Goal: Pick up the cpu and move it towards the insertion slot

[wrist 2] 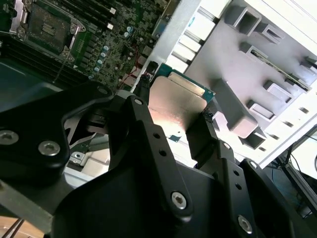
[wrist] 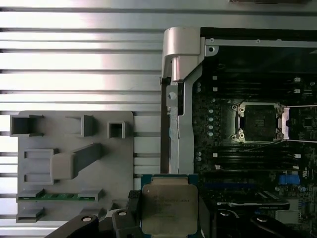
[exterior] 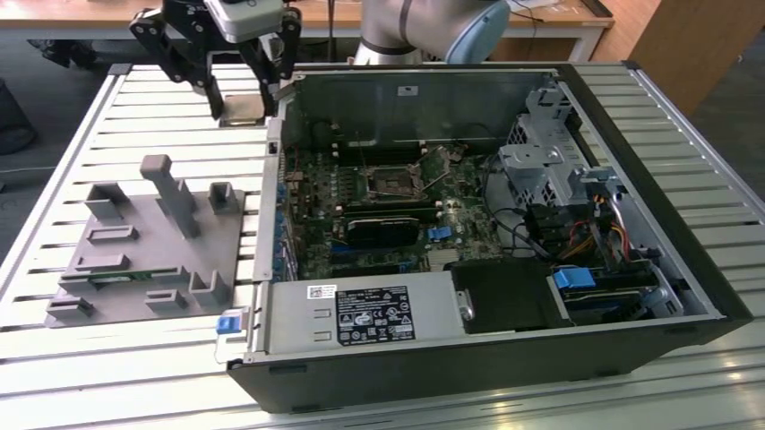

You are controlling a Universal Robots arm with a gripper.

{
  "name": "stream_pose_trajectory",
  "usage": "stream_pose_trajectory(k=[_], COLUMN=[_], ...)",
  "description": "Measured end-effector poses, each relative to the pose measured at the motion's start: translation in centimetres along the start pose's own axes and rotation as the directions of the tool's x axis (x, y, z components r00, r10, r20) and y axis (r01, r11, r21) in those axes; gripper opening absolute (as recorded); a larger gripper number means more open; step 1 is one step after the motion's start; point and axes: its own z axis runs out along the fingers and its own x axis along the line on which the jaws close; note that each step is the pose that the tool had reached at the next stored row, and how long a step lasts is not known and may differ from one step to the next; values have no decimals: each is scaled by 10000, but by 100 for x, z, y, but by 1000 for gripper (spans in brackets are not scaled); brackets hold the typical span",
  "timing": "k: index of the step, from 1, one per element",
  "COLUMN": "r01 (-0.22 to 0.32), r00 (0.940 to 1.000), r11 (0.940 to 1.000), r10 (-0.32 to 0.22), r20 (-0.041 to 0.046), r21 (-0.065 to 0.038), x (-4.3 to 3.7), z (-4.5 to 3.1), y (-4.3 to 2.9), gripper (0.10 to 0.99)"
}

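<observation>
In the exterior view, an open computer case (exterior: 502, 224) lies on a slatted metal table (exterior: 72, 358), with a grey fixture (exterior: 143, 251) to its left. The gripper (exterior: 245, 107) hangs above the table at the far left corner of the case, pinching the cpu (exterior: 243, 109) between its fingers. The slot (exterior: 392, 182) sits on the motherboard inside the case, well apart from the chip and to the right of it.

In the second wrist view, the black fingers (wrist 2: 143, 144) clamp the cpu (wrist 2: 176, 106) by two opposite edges, its silvery top facing the camera. The fixture (wrist 2: 247, 74) and the slot (wrist 2: 44, 27) lie beyond, on either side.

In the first wrist view, the cpu (wrist: 169, 208) hangs over the table just beside the case wall (wrist: 173, 124). The slot (wrist: 260, 123) lies open with a dark centre, still some way off.

By these pictures the pick-up looks done: the chip is lifted and held. The move to the slot appears barely started.
</observation>
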Motion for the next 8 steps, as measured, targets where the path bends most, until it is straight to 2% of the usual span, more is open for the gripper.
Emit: stream_pose_trajectory(k=[8], r01=[0], r00=[10000], r11=[10000], r10=[0], r20=[0], r21=[0], x=[-83], z=[2], y=[23], gripper=[541])
